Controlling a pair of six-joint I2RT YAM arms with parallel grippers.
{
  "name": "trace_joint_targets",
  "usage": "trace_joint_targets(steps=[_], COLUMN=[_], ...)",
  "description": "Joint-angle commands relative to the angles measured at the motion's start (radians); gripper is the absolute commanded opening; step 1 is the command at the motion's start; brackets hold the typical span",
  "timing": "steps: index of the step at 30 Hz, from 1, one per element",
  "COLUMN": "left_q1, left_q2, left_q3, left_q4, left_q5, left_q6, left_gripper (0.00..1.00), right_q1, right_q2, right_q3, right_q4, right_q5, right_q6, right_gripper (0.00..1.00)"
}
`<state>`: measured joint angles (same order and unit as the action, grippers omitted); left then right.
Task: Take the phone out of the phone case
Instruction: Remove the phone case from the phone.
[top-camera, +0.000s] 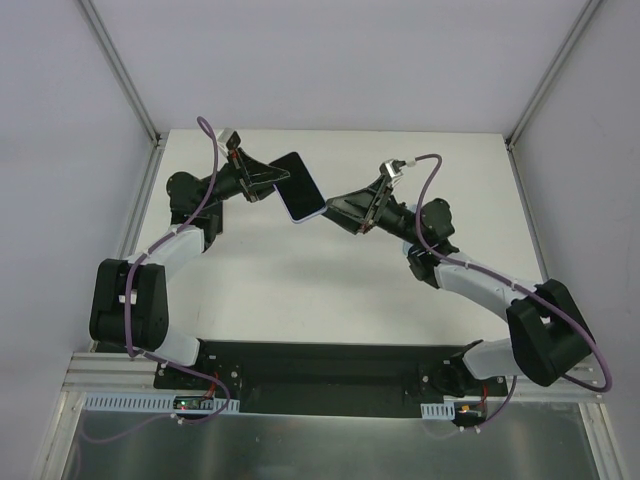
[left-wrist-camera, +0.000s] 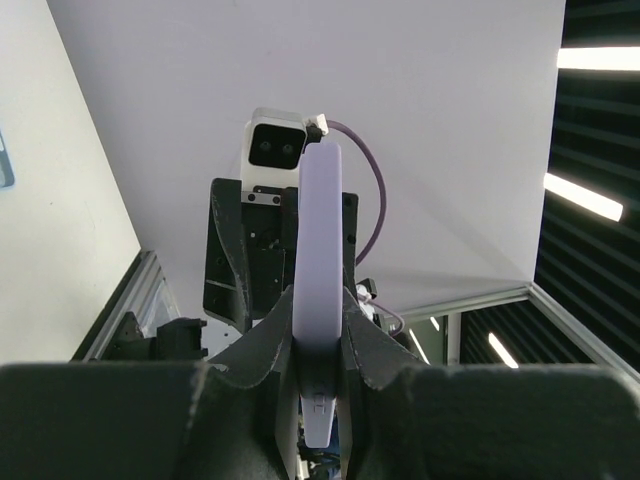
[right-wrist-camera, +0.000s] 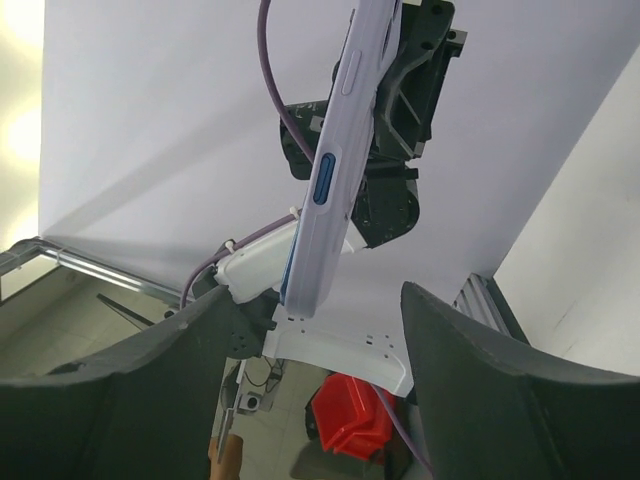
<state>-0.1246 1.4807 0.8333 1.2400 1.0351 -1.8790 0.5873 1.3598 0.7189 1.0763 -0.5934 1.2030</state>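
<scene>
The phone (top-camera: 297, 186) has a dark screen and sits in a lavender case (top-camera: 318, 212), held tilted in the air over the back of the table. My left gripper (top-camera: 268, 180) is shut on its left end. In the left wrist view the case's edge (left-wrist-camera: 320, 250) runs straight up between the fingers (left-wrist-camera: 370, 350). My right gripper (top-camera: 335, 208) is open at the phone's right end, its jaws standing wide to either side of the case's corner (right-wrist-camera: 305, 290) without touching it. A thin blue strip (right-wrist-camera: 287, 272) shows along the case's side, with a blue button (right-wrist-camera: 325, 182) higher up.
The white table (top-camera: 330, 290) lies below, bounded by white walls and aluminium frame posts (top-camera: 135, 85). The right arm's wrist camera (left-wrist-camera: 278, 140) faces the left one. A red bin (right-wrist-camera: 355, 420) sits on the floor beyond the table.
</scene>
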Motion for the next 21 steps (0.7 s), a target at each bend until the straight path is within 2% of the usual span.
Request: trace_joint_targets(steps=[1,5,16,19,21], left_q1=[-0.003,-0.003,-0.003,-0.003,-0.003], left_q2=[-0.028,-0.023,-0.023,-0.023,-0.020], left_q3=[0.026,0.032,0.033,0.029,0.027], left_q4=[0.150,0.159,0.170,0.177,0.193], left_q5=[-0.043,-0.046,-0.050,-0.056,-0.064], left_q6=[-0.035,-0.039,-0.048,-0.054,-0.063], left_gripper=[0.00,0.00,0.00,0.00,0.00], right_q1=[-0.003,-0.003,0.002,0.005,0.009], right_q2=[0.027,0.047,0.107,0.137,0.154], right_q3=[0.051,0.040,0.083,0.085,0.085], right_q4=[0.203,0.263,0.327,0.388,0.419], right_q5=[-0.029,-0.020,-0.028,-0.017,-0.006], right_q6=[0.070,0.095,0.133,0.170,0.188], right_gripper=[0.68,0.62,0.36,0.22,0.05])
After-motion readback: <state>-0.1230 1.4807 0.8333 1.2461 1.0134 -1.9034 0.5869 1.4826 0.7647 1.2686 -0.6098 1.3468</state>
